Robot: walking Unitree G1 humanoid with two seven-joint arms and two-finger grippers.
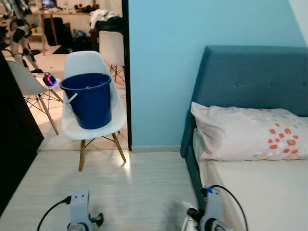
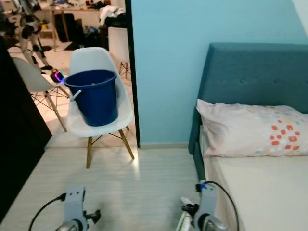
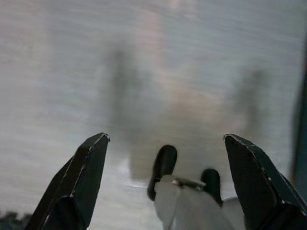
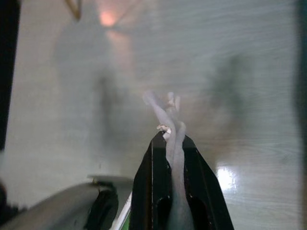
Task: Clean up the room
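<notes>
My right gripper point(image 4: 168, 140) is shut on a pale, twisted piece of plastic point(image 4: 163, 108) that sticks out past its fingertips, high over the light wooden floor. The same plastic point(image 1: 190, 217) shows as a white scrap beside my right wrist point(image 1: 211, 211) at the foot of the head view. My left gripper point(image 3: 165, 139) hangs open over bare floor with nothing between its fingers. A dark blue bucket point(image 1: 88, 98) stands on a white chair point(image 1: 86, 60) ahead and to the left, by the doorway.
A bed point(image 1: 260, 192) with a teal headboard point(image 1: 250, 77) and a spotted pillow point(image 1: 245, 137) lies close on my right. A light blue wall point(image 1: 163, 72) is straight ahead. Dark furniture point(image 1: 14, 130) lines the left side. More white chairs point(image 1: 24, 79) stand beyond the doorway.
</notes>
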